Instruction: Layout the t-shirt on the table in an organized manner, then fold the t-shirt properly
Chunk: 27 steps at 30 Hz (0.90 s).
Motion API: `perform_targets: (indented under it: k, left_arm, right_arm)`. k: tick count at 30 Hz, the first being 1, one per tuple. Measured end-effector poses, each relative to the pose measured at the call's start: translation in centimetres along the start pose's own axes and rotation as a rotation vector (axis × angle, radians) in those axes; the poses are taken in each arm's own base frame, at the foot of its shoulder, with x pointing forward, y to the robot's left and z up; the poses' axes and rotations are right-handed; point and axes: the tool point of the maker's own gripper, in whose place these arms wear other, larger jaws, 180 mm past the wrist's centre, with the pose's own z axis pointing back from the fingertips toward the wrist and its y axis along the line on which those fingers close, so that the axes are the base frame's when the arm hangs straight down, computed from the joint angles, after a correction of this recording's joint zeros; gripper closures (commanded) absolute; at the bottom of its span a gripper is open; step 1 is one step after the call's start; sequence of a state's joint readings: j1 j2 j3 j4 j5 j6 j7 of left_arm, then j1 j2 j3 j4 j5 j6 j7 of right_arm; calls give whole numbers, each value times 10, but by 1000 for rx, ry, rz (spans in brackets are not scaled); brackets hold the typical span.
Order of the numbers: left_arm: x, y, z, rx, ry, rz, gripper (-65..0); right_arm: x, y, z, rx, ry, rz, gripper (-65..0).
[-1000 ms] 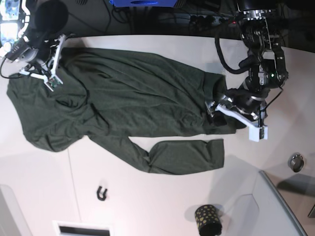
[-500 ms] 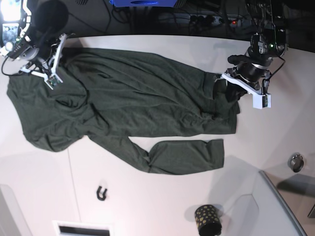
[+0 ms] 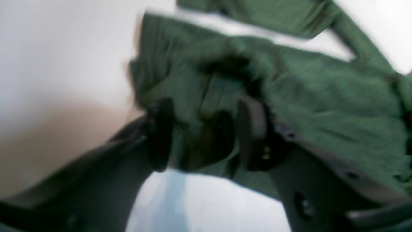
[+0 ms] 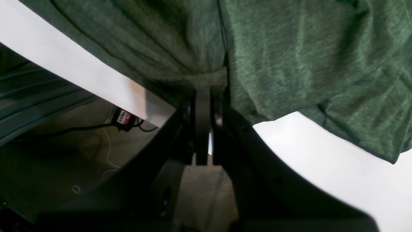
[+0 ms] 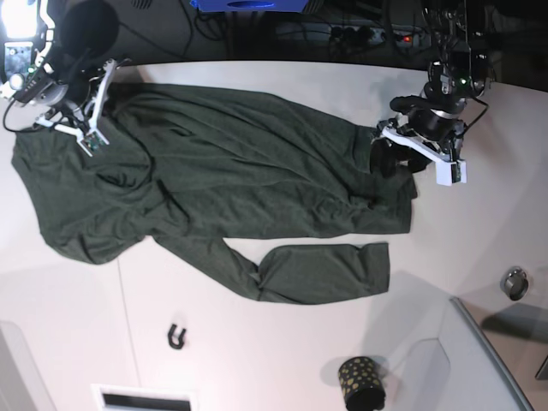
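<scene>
Across the base view, the t-shirt (image 5: 223,197) is spread rumpled over the table (image 5: 282,342), its hem bunched at three o'clock. At the left wrist, the left gripper (image 3: 206,135) is seen blurred around soft, limp fabric; its hold cannot be told. At the right wrist, the right gripper (image 4: 206,96) is clenched on a fold at twelve o'clock; corners are judged the best holds.

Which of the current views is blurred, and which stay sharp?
Left wrist view: heavily smeared, the t-shirt and left gripper soft-edged. Right wrist view: crisp, fabric weave visible by the right gripper. Base view: sharp, evenly lit table.
</scene>
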<state>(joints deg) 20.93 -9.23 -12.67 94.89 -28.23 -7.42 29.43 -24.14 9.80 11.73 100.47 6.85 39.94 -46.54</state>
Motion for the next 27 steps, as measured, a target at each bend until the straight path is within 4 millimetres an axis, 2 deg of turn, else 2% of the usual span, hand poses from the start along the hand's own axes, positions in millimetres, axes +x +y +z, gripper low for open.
perform_targets:
  k: [4,10,13,16,18,19,22,27]
  left_arm:
    - [-2,-3,-13,-12,10,14,-354]
    - [-26,-18,-27,-50,86,5,-354]
    - [-25,-24,-33,-65,82,9,-349]
    - [-30,-21,-33,-58,93,14,-339]
    - [-33,-20,-31,-54,100,15,-276]
    - [-33,-20,-32,-53,102,13,-221]
    - [-31,-20,-31,-54,95,16,-3]
    - [-31,-17,-31,-49,96,9,0]
  right_arm:
    - [1,-1,0,-1,-1,0,-14]
    - [1,-2,0,-3,-1,2,-14]
    - [2,-2,0,-3,-3,1,-14]
    - [1,-2,0,-3,-2,2,-14]
    - [1,-2,0,-3,-2,1,-14]
    - [0,-1,-1,0,0,-1,-14]
    - [-10,1,-8,18,27,-19,-14]
    - [-21,3,-14,34,62,-37,-14]
